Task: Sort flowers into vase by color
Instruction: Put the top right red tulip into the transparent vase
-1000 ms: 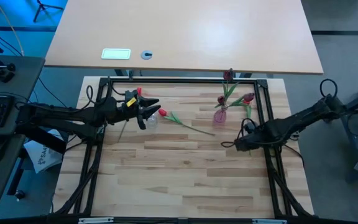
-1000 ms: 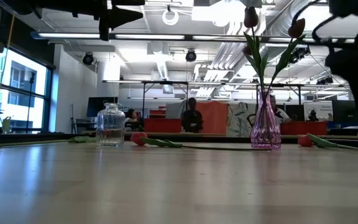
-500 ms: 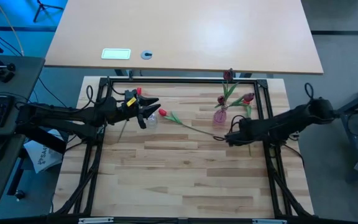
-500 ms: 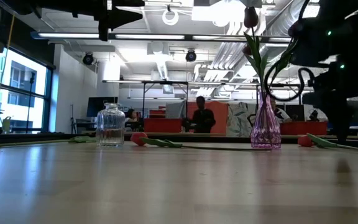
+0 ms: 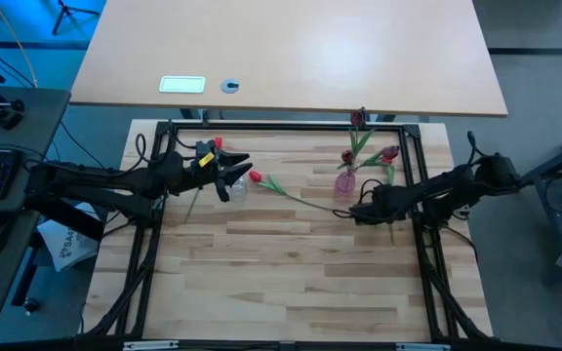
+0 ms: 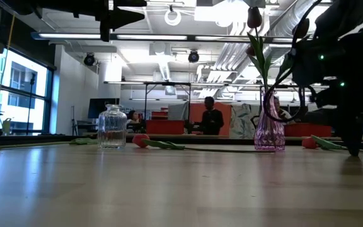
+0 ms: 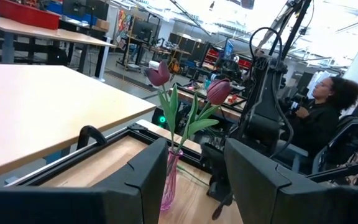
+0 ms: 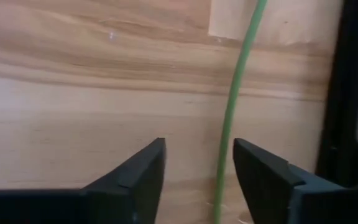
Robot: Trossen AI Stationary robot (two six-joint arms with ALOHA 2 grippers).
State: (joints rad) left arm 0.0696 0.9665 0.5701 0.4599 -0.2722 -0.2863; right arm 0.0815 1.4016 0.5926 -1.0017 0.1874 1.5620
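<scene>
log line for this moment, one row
right gripper: straddling green stem on table, closing | left gripper: open above clear jar | pink vase: holds maroon tulips

One camera looks straight down on the surface (image 5: 291, 263), another level across it into the room, both sharing the pink vase (image 5: 344, 181), while wrist cameras look closely past their own pincers.

We see an open-plan lab. Exposed silver ceiling ducts (image 6: 232, 47) hang over long pale workbenches (image 7: 36, 99). A seated person (image 7: 319, 118) works there.
</scene>
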